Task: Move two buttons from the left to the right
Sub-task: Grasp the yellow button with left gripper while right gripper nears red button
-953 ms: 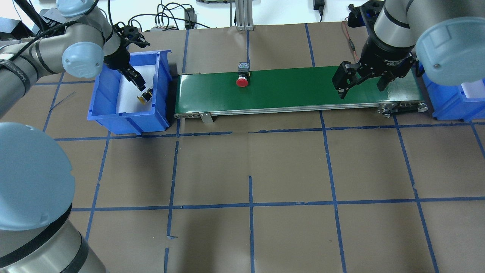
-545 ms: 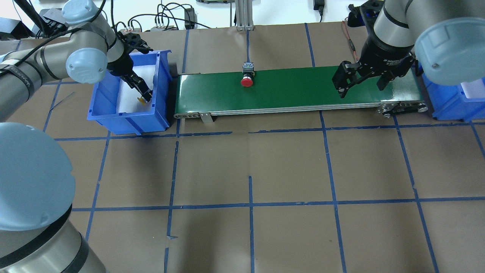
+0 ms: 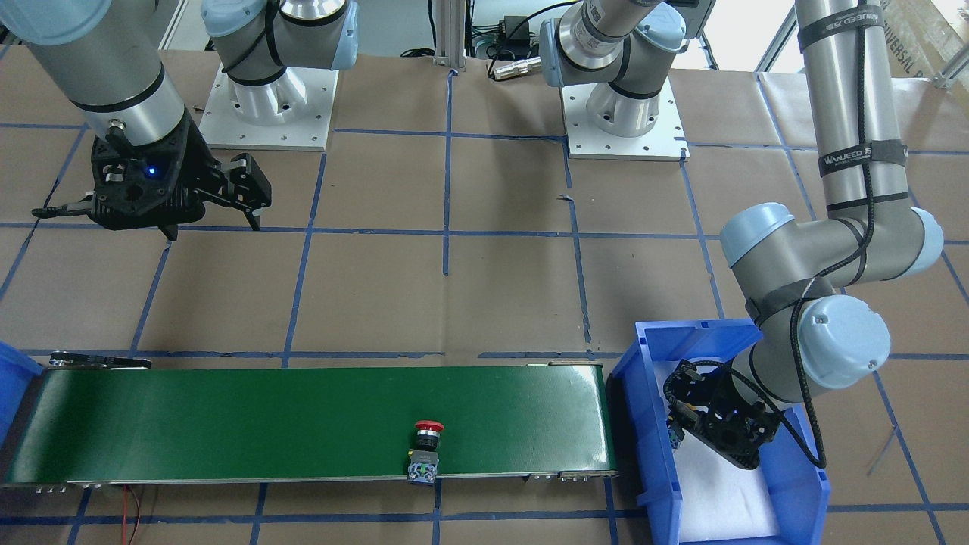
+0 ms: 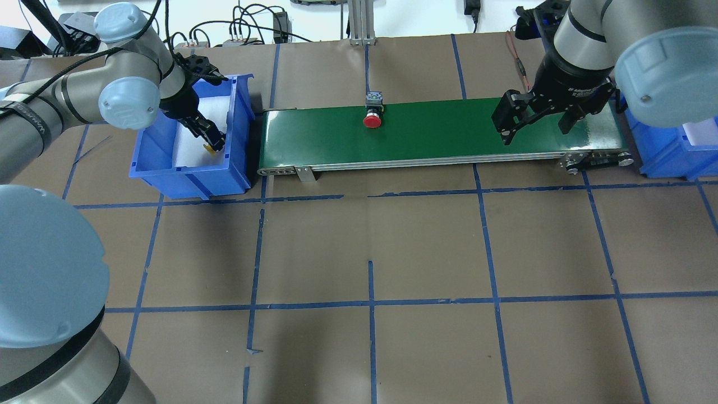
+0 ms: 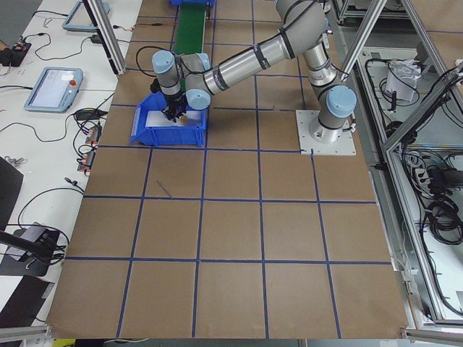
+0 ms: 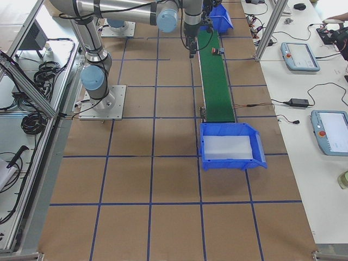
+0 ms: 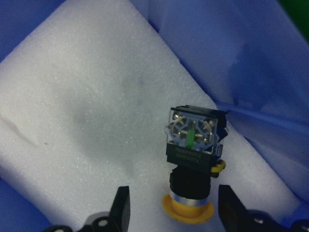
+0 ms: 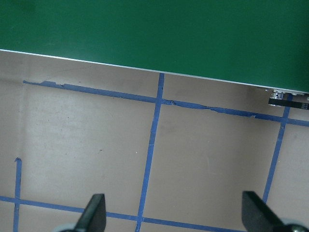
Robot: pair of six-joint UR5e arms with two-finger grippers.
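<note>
The yellow button (image 7: 193,159) lies on white foam in the left blue bin (image 4: 190,179), its grey contact block pointing toward the wrist camera. It shows as a yellow spot in the overhead view (image 4: 209,148). My left gripper (image 7: 174,208) is open and low in the bin, one finger on each side of the yellow cap, with gaps to both. The gripper also shows in the overhead view (image 4: 210,137). The red button (image 4: 372,119) lies on the green conveyor belt (image 4: 437,134), near its far edge. My right gripper (image 4: 535,126) is open and empty above the belt's right end.
A second blue bin (image 4: 667,157) stands past the conveyor's right end. The left bin's walls close in around my left gripper. Brown paper with blue tape lines (image 4: 370,303) covers the table. Cables lie along the far edge.
The red button has travelled to the right along the belt. My left gripper has dropped lower around the yellow button. The right arm has not moved.
</note>
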